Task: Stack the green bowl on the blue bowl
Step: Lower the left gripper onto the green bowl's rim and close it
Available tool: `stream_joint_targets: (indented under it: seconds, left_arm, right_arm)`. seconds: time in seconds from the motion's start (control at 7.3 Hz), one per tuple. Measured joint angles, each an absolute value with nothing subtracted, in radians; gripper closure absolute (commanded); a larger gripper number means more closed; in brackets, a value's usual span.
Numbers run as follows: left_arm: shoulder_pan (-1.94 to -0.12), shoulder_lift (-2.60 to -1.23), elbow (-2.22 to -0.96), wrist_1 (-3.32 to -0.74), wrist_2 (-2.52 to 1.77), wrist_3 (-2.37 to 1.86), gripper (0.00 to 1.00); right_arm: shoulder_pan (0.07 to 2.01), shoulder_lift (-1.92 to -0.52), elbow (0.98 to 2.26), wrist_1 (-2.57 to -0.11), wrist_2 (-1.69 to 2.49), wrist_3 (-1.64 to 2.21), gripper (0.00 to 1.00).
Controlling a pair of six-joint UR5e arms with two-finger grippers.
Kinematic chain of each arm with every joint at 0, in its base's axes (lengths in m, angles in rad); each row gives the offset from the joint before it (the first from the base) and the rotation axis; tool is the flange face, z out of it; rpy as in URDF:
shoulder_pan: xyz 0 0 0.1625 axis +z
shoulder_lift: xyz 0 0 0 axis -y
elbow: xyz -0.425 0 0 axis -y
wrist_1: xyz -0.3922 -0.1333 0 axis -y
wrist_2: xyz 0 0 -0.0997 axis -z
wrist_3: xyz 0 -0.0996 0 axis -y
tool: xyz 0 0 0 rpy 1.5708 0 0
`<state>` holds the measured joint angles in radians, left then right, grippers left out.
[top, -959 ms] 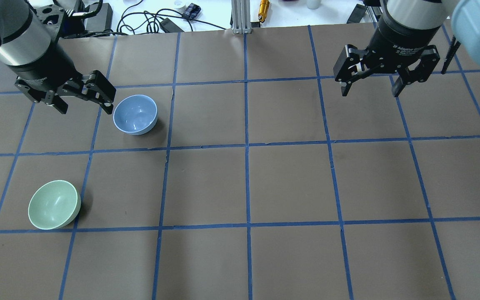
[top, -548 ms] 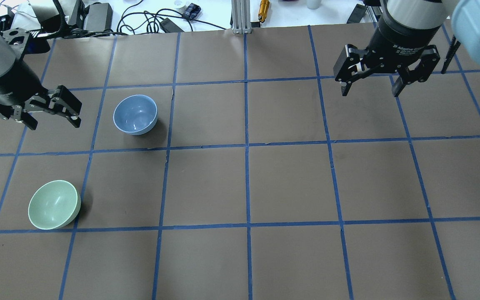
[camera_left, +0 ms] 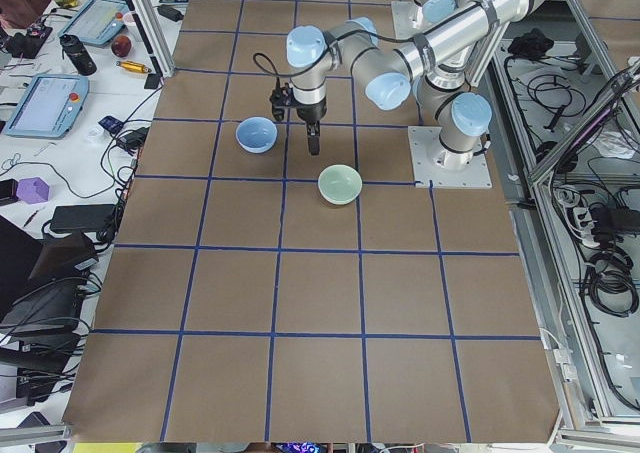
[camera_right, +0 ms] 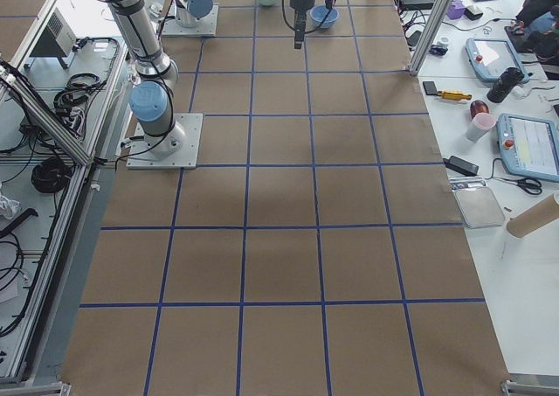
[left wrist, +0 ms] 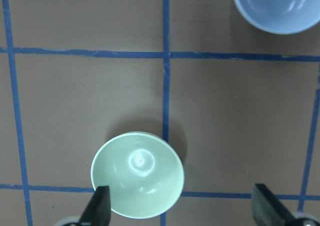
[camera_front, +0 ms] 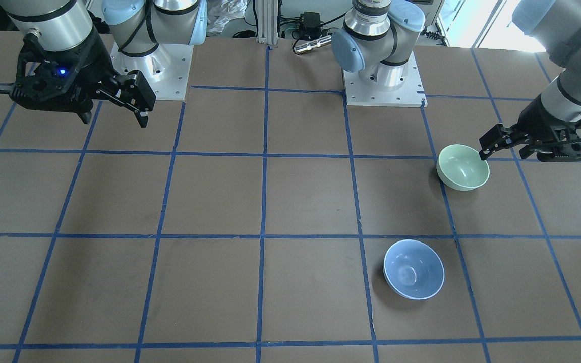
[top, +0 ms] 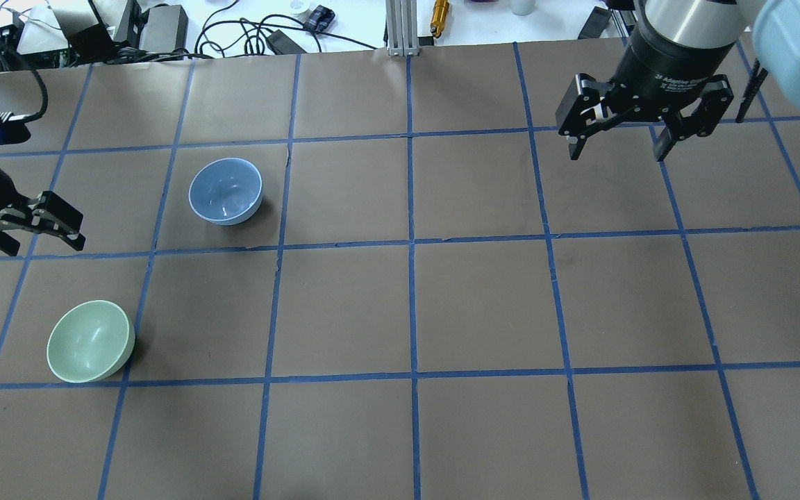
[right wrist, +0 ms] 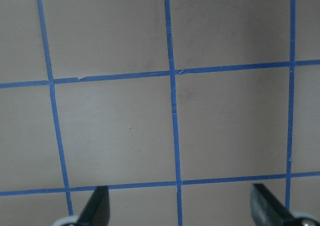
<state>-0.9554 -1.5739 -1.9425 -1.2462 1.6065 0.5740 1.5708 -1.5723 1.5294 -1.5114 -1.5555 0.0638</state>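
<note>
The pale green bowl [top: 89, 341] stands upright at the near left of the table and also shows in the front view [camera_front: 463, 167]. The light blue bowl [top: 225, 191] stands upright farther back and to its right, apart from it. My left gripper [top: 42, 244] is open and empty, above the table at the left edge, just beyond the green bowl. In the left wrist view the green bowl [left wrist: 137, 175] lies by the left finger [left wrist: 101, 207], and the blue bowl [left wrist: 276, 7] is at the top right. My right gripper [top: 617, 154] is open and empty at the far right.
Brown paper with a grid of blue tape [top: 411, 242] covers the table. Cables, boxes and an aluminium post [top: 400, 28] lie past its far edge. The robot bases [camera_front: 382, 75] stand at the table's near side. The right wrist view shows only bare paper [right wrist: 115, 126].
My left gripper has moved from beside the blue bowl to the left and nearer, toward the green bowl. It stays open. The bowls and the right arm have not moved.
</note>
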Motion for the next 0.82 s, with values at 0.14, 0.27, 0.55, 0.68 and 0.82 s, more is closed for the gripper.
stream_joint_targets:
  seconds: [0.14, 0.27, 0.55, 0.68, 0.82]
  left_arm:
    - [-0.909, -1.590, -1.997, -1.178, 1.604, 0.624, 0.00]
    - [-0.869, -1.610, -2.050, -1.111, 1.602, 0.656, 0.00]
    - [-0.823, -1.646, -2.136, -0.993, 1.601, 0.704, 0.03]
    - [-0.816, -1.660, -2.157, -0.968, 1.601, 0.719, 0.15]
    - [-0.813, -1.670, -2.168, -0.960, 1.603, 0.728, 0.18]
  right_arm:
    - [1.571, -1.572, 1.529, -1.511, -1.555, 0.064, 0.00]
    - [1.571, -1.572, 1.529, -1.511, -1.555, 0.064, 0.00]
    - [1.571, -1.572, 1.529, -1.511, -1.555, 0.063, 0.00]
    - [1.571, -1.572, 1.529, -1.512, -1.555, 0.064, 0.00]
    - [1.571, -1.572, 1.529, -1.512, -1.555, 0.064, 0.00]
